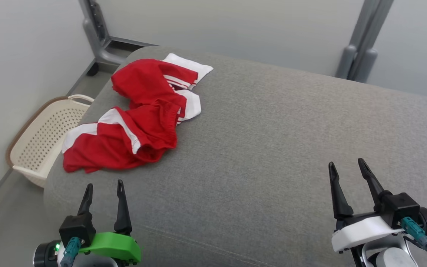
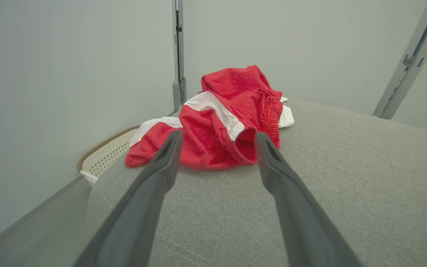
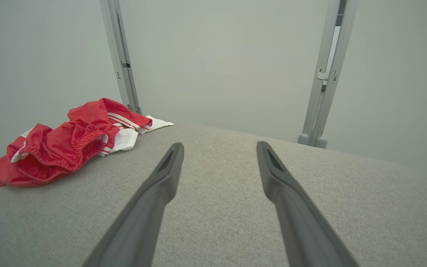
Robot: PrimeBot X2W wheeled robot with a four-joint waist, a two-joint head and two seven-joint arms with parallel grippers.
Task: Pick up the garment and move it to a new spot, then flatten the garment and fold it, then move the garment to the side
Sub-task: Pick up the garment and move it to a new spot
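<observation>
Toward the far left corner of the grey upholstered cushion (image 1: 272, 148), the red and white shorts (image 1: 139, 122) are found in a crumpled heap. The elastic waistband is bunched open and the white side panels are twisted among the red cloth. Nothing is flattened or folded yet, so the task is judged to be at its very start. The left gripper (image 1: 104, 184) is held low over the near edge of the cushion, just short of the heap, with its two dark fingers spread wide and nothing between them. In the left wrist view the waistband is framed between those fingers, which suggests that this arm is lined up for the first pick. The right gripper (image 1: 346, 163) is held at the near right, well apart from the shorts, likewise spread and empty, probably kept clear until a second hold is needed. The broad bare stretch of cushion to the right is judged the likely new spot. The cushion is covered in a woven grey fabric, with rounded edges and a stitched seam near the front. Beside its left edge a cream perforated basket (image 1: 46, 137) is set on the pale floor (image 1: 6, 222), close below the heap, so a careless drag could send cloth over the side. Pale walls (image 1: 20, 55) are seen behind, with grey metal posts (image 1: 361, 48) at the far corners.
</observation>
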